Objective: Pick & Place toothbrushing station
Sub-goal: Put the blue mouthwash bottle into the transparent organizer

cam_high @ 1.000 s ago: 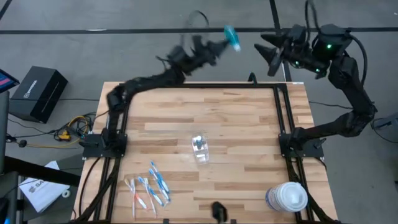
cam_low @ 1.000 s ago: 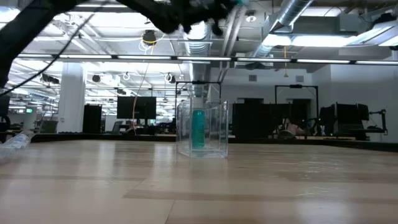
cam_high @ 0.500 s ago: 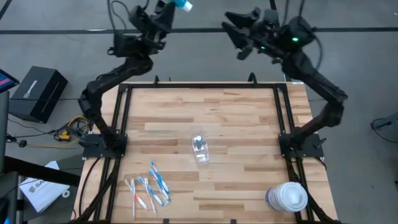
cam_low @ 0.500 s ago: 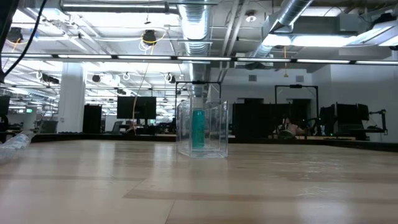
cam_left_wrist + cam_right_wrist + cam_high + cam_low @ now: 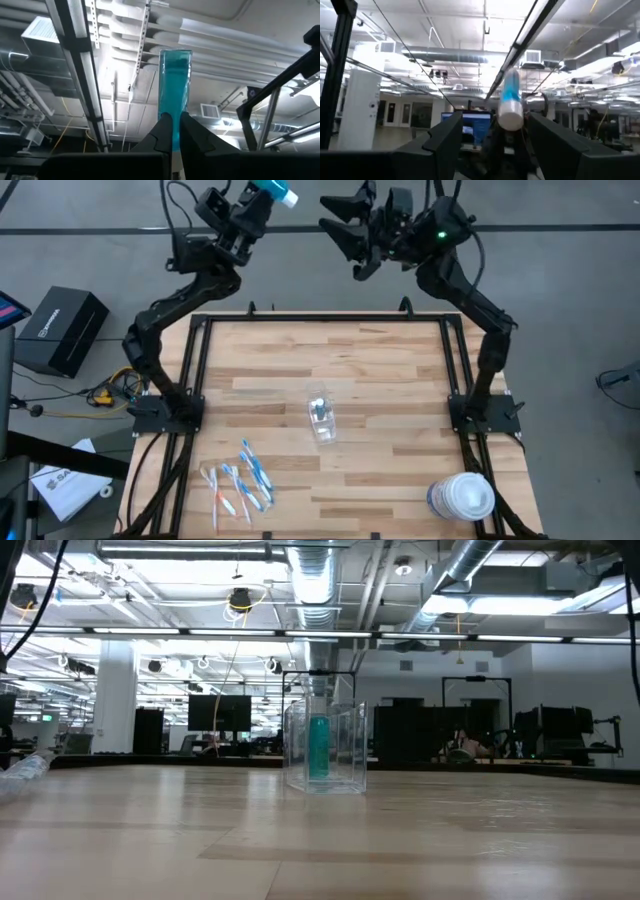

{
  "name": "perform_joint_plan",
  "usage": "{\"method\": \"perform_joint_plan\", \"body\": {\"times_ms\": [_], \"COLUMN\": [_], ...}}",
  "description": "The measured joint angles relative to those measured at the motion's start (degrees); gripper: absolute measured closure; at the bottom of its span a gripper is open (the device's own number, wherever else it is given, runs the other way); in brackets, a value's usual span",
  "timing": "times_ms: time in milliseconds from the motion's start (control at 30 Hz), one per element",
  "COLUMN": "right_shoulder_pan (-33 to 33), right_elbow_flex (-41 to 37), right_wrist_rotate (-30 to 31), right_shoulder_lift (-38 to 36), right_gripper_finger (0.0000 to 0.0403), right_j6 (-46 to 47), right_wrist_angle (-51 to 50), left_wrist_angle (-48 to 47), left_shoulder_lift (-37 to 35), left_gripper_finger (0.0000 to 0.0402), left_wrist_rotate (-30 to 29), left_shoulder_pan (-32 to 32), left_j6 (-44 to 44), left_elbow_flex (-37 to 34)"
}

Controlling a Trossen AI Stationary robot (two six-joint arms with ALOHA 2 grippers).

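The left gripper [image 5: 262, 194], raised beyond the table's far edge, pinches a small teal tube with a white cap [image 5: 273, 189] toward the right gripper [image 5: 345, 228], whose fingers stand spread, likely for a handover. Below, the clear plastic cup [image 5: 320, 418] already holds another teal tube [image 5: 318, 747]; slim blue, white and orange toothbrushes [image 5: 240, 477] lie near it, unobstructed.

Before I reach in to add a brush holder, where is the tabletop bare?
The far half of the wooden table, beyond the small clear plastic cup, is bare, as is the strip between cup and big white-lidded tub. It is crowded at the near left, where the slim blue, white and orange toothbrushes lie.
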Motion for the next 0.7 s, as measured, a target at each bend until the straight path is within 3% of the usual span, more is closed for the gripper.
{"method": "perform_joint_plan", "body": {"times_ms": [433, 700], "right_shoulder_pan": [-1.26, 0.01], "right_elbow_flex": [-0.17, -0.19], "right_wrist_rotate": [-2.38, -0.08], "right_shoulder_lift": [0.66, 0.70], "right_gripper_finger": [0.0188, 0.0188], "right_j6": [1.66, -11.91], "right_wrist_angle": [1.62, 2.13], "left_wrist_angle": [2.09, 3.90], "left_shoulder_lift": [-2.12, -2.10], "left_gripper_finger": [0.0397, 0.0396], "left_wrist_rotate": [2.87, 0.53], "left_shoulder_pan": [-0.28, -0.23], "left_j6": [-3.90, -6.55], "left_elbow_flex": [0.02, 0.02]}}
